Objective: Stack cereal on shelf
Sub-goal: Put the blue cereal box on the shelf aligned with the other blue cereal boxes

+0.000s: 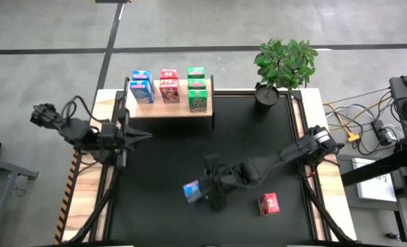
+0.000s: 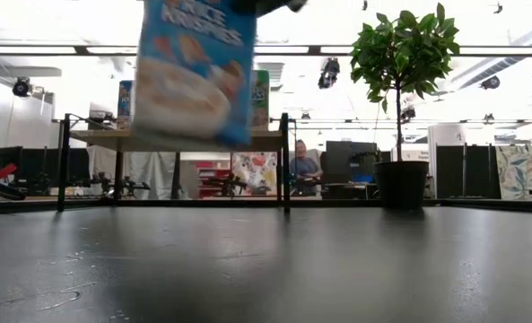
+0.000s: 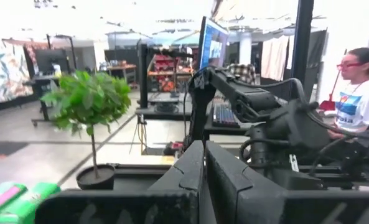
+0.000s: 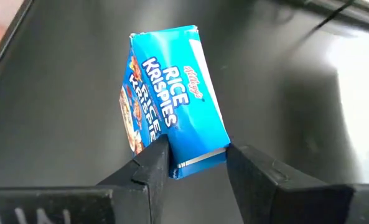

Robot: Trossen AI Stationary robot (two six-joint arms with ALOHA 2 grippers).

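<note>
A blue cereal box [image 4: 172, 106] hangs in my right gripper [image 4: 196, 165], which is shut on it above the black mat, near the middle front [image 1: 191, 191]. In the low view this box [image 2: 194, 67] floats well above the table. A red cereal box [image 1: 268, 204] lies flat on the mat to its right. On the pale wooden shelf [image 1: 169, 108] at the far side stand blue [image 1: 141, 86], red [image 1: 169, 86] and green [image 1: 197, 89] boxes. My left gripper [image 1: 147, 135] waits shut at the table's left, just in front of the shelf. My right gripper pinches the blue box between its two fingers at the end nearest the wrist [image 4: 193, 158], one finger [image 4: 152, 163] on the printed front face and the other [image 4: 252, 171] on the opposite face. The fingers slant down from the table's right. The box is lifted clear and tilted.
A potted plant [image 1: 284, 65] stands at the mat's far right corner. The shelf's dark posts [image 2: 284, 161] rise from the table's far side. Cables and equipment lie beyond the right edge [image 1: 368, 130]. A person [image 3: 358, 93] sits in the room beyond the table.
</note>
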